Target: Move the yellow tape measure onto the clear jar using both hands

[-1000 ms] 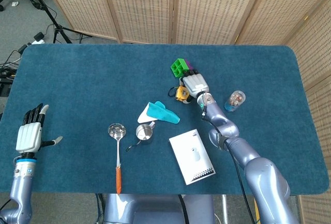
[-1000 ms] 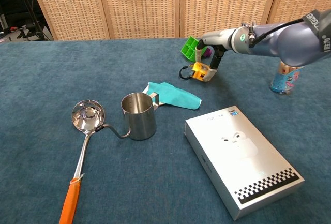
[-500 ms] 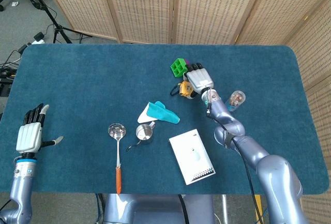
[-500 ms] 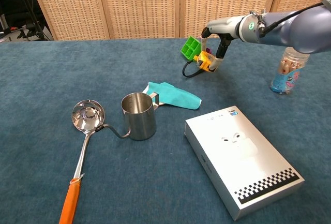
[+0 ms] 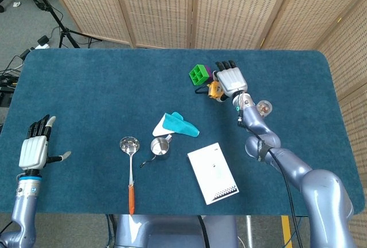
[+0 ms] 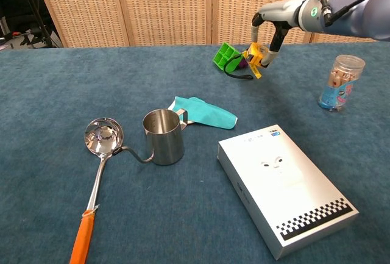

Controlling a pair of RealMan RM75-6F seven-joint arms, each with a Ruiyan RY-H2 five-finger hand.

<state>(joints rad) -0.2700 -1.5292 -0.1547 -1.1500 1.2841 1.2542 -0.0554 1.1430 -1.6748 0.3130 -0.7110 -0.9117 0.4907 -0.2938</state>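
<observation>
Tape measure lifted since earlier, right robot hand gripping.

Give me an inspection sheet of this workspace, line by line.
Surface: blue table.
Job's things: yellow tape measure lifted off the table; clear jar upright, apart from it.
Clutter: green block, teal cloth, steel pitcher, ladle, white box.
Robot hands: right robot hand holds the tape measure; left robot hand holds nothing, fingers apart.
Cables: floor cables.
Surroundings: wicker screens.
</observation>
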